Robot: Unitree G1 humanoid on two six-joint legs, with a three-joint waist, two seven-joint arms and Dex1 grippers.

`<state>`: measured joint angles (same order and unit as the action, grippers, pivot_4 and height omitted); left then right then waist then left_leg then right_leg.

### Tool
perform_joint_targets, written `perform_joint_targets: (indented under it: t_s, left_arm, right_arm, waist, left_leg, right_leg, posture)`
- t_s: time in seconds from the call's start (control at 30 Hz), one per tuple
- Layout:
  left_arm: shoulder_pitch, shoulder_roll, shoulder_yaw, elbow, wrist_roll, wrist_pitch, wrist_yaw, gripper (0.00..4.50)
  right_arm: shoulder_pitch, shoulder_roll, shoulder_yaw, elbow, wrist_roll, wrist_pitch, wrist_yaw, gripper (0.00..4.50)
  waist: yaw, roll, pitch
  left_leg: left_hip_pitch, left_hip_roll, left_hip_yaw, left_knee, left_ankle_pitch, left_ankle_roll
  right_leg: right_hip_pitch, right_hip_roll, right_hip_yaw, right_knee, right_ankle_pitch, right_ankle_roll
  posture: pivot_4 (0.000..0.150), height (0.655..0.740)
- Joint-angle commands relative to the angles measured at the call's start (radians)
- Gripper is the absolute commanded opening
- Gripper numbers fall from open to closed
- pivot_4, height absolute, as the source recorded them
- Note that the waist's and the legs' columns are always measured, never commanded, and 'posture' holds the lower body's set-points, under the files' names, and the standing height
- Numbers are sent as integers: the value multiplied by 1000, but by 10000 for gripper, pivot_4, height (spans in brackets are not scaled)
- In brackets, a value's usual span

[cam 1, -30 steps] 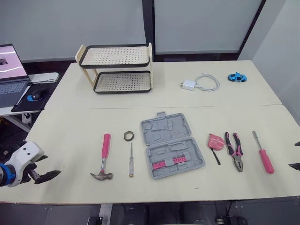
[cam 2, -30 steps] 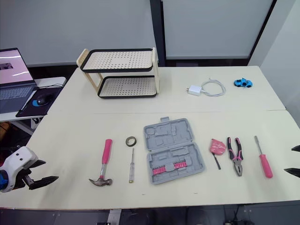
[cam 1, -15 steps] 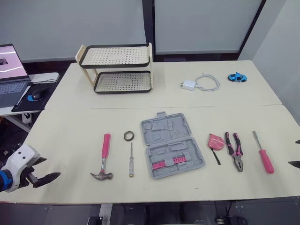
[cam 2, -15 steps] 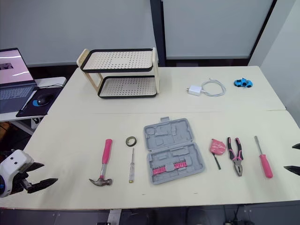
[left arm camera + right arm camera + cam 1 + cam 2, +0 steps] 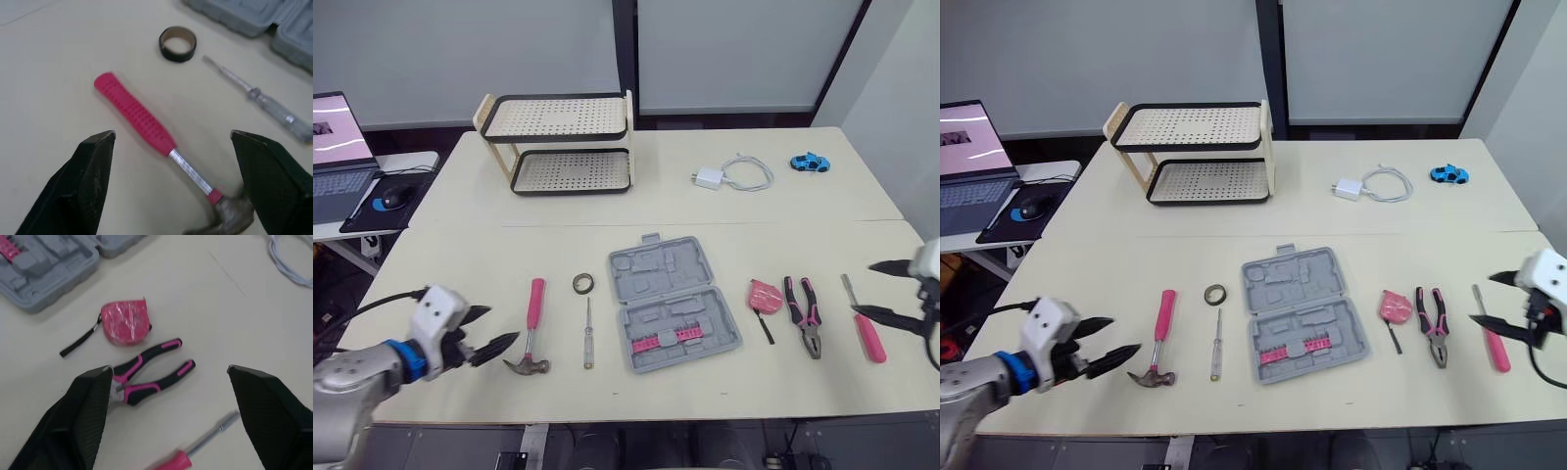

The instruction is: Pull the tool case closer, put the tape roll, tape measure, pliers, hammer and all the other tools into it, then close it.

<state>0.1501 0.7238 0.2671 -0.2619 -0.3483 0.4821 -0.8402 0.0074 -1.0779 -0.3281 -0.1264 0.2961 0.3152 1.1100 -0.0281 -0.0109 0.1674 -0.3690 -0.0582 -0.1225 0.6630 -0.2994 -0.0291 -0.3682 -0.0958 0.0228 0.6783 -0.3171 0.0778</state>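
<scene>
Left claw point(image 5: 492, 330) is held apart just beside the hammer point(image 5: 533, 318). Right claw point(image 5: 879, 289) is held apart above the pink screwdriver point(image 5: 867, 331). The tool case point(image 5: 671, 299) is seen open mid-table, between both. Risk: the hammer could be knocked aside if approached crooked.

The desk point(image 5: 460, 264) is cream. The tool case point(image 5: 673, 299) is grey, with a row of pink bits point(image 5: 664, 339) inside. At its 9 o'clock are a black tape roll point(image 5: 583, 284), a clear screwdriver point(image 5: 587, 333) and a hammer point(image 5: 532, 318) with a pink handle and a silver head. At its 3 o'clock, the tape measure point(image 5: 765, 294) is pink with a black strap, and the pliers point(image 5: 803, 311) are pink and black. The rack point(image 5: 558, 142) is cream with black edges and dots. The toy car point(image 5: 809, 161) is blue.
</scene>
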Motion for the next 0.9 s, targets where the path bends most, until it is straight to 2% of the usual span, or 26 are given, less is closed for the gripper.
perform_joint_targets:
  t_s: [0.03, 0.13, 0.27, 0.3, 0.57, 0.9]
  left_arm:
    - [-52, -40, -89, -68, 28, 48, 81, 25667]
    - [-109, -86, -185, -69, 65, 70, 130, 14723]
    - [-179, -120, -290, -33, 102, 91, 149, 2066]
    - [-197, -128, -312, -22, 113, 95, 155, 677]
    - [-310, -173, -432, 138, 179, 51, 142, 677]
    - [-393, -199, -468, 254, 193, 16, 83, 677]
  right_arm:
    - [-62, 24, 88, -104, -25, 87, -79, 24696]
    - [-134, 64, 203, -132, -70, 146, -136, 12498]
    - [-234, 119, 363, -108, -147, 193, -168, 0]
    - [-257, 134, 398, -98, -166, 201, -172, 0]
    - [-457, 280, 600, 99, -302, 191, -193, 0]
    - [-560, 380, 662, 284, -364, 136, -185, 0]
  waist:
    - [0, 0, 0]
    - [0, 0, 0]
    - [0, 0, 0]
    - [0, 0, 0]
    - [-3, 0, 0]
    - [-2, 0, 0]
  left_leg:
    - [0, 0, 0, 0, 0, 0]
    - [0, 0, 0, 0, 0, -1]
    - [-1, -1, 0, 0, 3, -5]
    - [-1, -1, 0, 0, 3, -5]
    - [-3, -1, -1, 1, 4, -6]
    - [-12, -2, -6, 3, 6, -10]
  right_leg:
    - [0, 0, 0, 0, 0, 0]
    - [0, 0, 0, 0, 0, 0]
    - [-1, 0, 0, 0, 0, 0]
    - [-1, 0, 0, 0, 0, 0]
    - [-4, 1, 0, 0, 0, 0]
    - [-11, 1, -4, 1, 0, -1]
  posture:
    - [1500, 7400]
    - [1500, 7400]
    - [1500, 7400]
    - [1500, 7400]
    - [1500, 7400]
    - [1500, 7400]
